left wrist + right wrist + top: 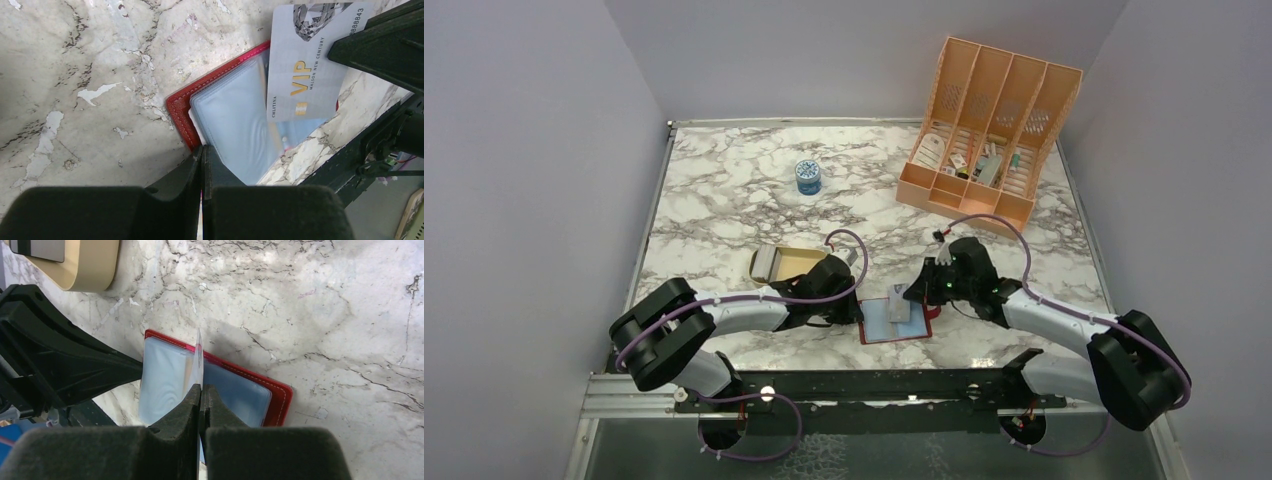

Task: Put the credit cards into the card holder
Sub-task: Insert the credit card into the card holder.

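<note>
Both arms lie low over the marble table [724,190], reaching inward from their bases so that the two wrists meet near the front edge. The left gripper [202,156] comes in from the left with its fingers pressed together on the near left edge of the card holder [177,107]. They seem to nip a pale blue pocket leaf, with a thin sliver showing between them. The holder lies open and flat on the marble between the two wrists. The right gripper [200,390] pinches a silver card [300,70] by one end and holds it tilted, edge-down over the holder's pockets — whether its lower edge sits inside a slot I cannot tell. More cards [764,262] lie in the tan tray [799,262], just behind the left wrist.
</note>
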